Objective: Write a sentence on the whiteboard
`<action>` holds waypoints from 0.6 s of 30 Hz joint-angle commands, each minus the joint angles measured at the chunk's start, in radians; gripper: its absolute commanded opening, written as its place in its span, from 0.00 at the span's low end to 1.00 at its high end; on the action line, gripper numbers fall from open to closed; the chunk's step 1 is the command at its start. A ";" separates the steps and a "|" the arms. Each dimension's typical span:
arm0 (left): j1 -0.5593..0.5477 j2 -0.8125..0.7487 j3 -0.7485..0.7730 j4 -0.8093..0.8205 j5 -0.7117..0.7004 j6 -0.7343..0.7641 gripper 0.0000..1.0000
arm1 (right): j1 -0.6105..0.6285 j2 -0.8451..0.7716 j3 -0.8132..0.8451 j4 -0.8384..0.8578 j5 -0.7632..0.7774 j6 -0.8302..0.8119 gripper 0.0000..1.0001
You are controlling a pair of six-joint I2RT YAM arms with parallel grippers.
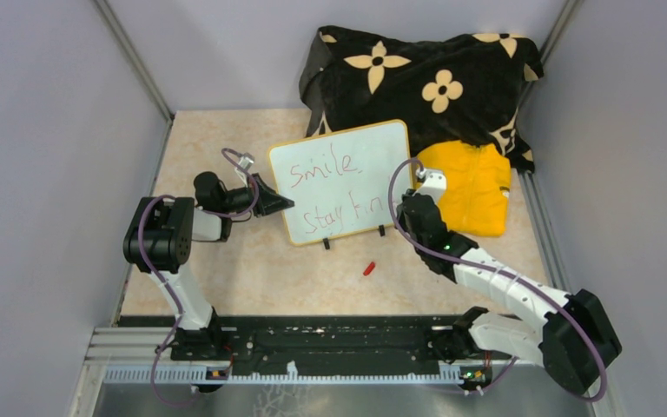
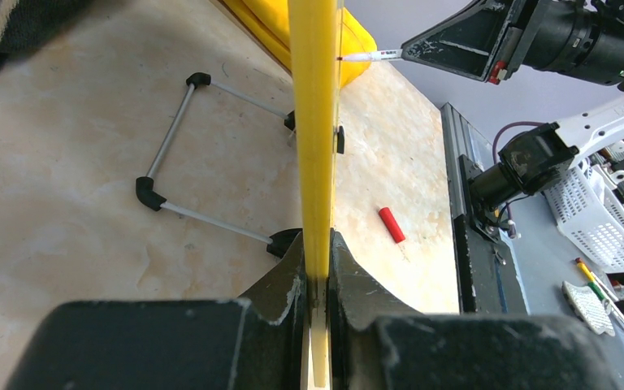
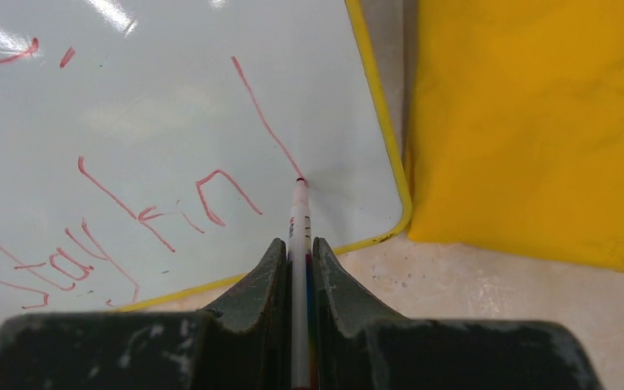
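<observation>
So, the left gripper [image 2: 317,244] is clamped on the left edge of the whiteboard [image 1: 373,148], presumably to steady it upright on the table [image 1: 252,261] while the other arm writes. The right gripper [image 3: 297,248] is pinched tight around the marker [image 3: 297,211]. Its tip touches the board at the end of a long red stroke just after "kin", near the lower right corner. The sentence [image 1: 334,215] reads "smile" over "stay kin", so I'd guess the last letter is underway. Count: one board, one marker, one loose red cap [image 1: 368,268] on the table in front of the board, two written lines, one yellow cloth [image 1: 473,187] and one flowered black blanket [image 1: 417,78] behind.
</observation>
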 commanded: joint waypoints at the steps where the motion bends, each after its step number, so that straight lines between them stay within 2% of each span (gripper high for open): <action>1: -0.012 0.034 -0.011 -0.094 -0.034 0.064 0.00 | -0.013 0.014 0.066 0.046 -0.002 -0.013 0.00; 18: -0.013 0.033 -0.011 -0.095 -0.034 0.064 0.00 | -0.011 0.038 0.055 0.080 -0.068 0.000 0.00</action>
